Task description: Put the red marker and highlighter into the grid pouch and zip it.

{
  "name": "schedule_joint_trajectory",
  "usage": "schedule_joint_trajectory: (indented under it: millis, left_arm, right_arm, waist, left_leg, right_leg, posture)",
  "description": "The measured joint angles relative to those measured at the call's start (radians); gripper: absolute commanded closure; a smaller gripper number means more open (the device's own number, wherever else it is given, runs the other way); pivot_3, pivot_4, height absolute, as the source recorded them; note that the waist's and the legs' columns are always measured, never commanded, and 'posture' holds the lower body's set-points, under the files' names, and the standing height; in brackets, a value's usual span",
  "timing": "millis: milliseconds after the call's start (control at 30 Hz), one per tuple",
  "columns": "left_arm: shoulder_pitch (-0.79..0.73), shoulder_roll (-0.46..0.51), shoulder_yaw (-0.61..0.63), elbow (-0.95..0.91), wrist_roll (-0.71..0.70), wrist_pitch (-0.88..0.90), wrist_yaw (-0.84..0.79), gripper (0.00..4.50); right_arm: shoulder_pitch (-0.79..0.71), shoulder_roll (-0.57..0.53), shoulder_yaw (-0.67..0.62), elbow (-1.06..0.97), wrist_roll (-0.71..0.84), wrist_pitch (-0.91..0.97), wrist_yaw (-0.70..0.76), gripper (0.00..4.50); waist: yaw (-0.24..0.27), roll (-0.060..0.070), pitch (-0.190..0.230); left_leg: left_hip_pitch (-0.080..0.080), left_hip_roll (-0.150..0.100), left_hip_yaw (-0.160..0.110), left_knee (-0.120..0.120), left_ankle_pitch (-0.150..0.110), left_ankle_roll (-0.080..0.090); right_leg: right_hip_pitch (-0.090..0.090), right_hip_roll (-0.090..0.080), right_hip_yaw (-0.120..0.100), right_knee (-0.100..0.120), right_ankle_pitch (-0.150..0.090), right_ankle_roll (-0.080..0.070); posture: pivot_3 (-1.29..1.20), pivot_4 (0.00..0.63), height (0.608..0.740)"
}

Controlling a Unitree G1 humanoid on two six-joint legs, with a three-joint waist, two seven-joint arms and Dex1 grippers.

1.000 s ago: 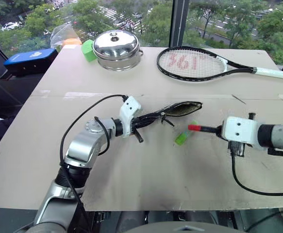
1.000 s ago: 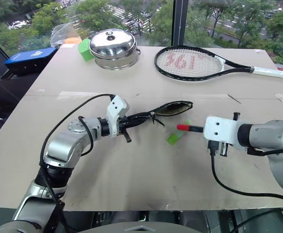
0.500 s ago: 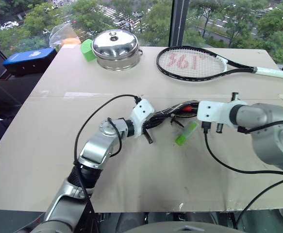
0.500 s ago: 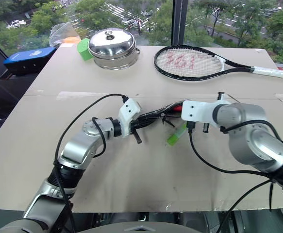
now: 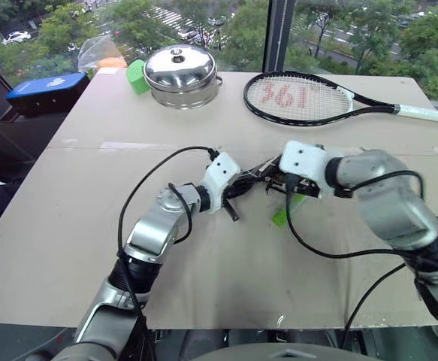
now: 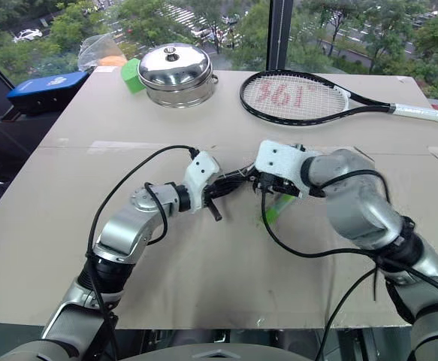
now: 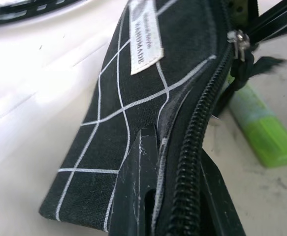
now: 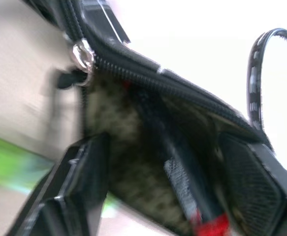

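Red marker inside the open grid pouch, highlighter beside it.

Head view: the left gripper pinches the grid pouch by its end; the right gripper sits at the pouch's mouth, above the highlighter on the table. Left wrist view: fingers clamp the pouch's zipper edge. Right wrist view: spread fingers flank the red marker lying in the pouch, released.

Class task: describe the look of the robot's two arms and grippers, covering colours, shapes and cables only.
Both arms are built of rounded silver-grey metal segments with dark joints. Each wrist ends in a boxy white housing, and a loose black cable loops from it back along the arm. The left gripper and right gripper each carry two slim black fingers; the right one's inner pads look finely textured.
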Motion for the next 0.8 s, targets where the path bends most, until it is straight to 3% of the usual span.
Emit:
schedule_joint_trajectory:
  millis: [133,233,667,800]
  left_arm:
    - [0.007,0.045,0.033,0.005,-0.018,0.008,-0.027,4.50]
    - [0.005,0.100,0.055,0.025,-0.018,0.004,-0.052,4.50]
    - [0.109,0.190,0.136,-0.069,-0.022,0.045,-0.026,4.50]
    - [0.150,0.194,0.163,-0.125,-0.027,0.078,0.001,4.50]
  right_arm:
    - [0.125,-0.111,-0.164,-0.047,0.186,-0.103,0.135,1.10]
    - [0.154,-0.154,-0.167,0.059,0.244,-0.278,0.199,1.10]
    - [-0.201,0.043,0.167,0.974,0.057,-1.087,0.330,1.10]
    - [-0.285,0.090,0.201,1.162,0.037,-1.249,0.384,2.27]
  waist:
    - [-0.002,0.000,0.000]
    - [-0.012,0.000,0.000]
    - [-0.027,0.000,0.000]
    - [-0.027,0.000,0.000]
  left_leg:
    - [0.002,0.000,0.000,0.000,-0.003,0.004]
    - [0.004,0.000,0.002,0.000,-0.003,0.005]
    - [0.004,0.001,0.002,-0.002,0.000,-0.001]
    - [0.006,0.002,0.002,-0.001,0.001,-0.001]
  right_leg:
    - [0.001,0.000,0.000,0.000,0.000,0.000]
    - [0.001,0.001,0.002,0.000,0.000,0.000]
    - [0.000,0.002,0.003,-0.001,0.000,0.000]
    - [0.003,0.001,0.004,0.000,0.000,0.000]
  posture:
    - [0.00,0.150,0.740]
    - [0.00,0.150,0.740]
    - [0.00,0.150,0.740]
    - [0.00,0.150,0.740]
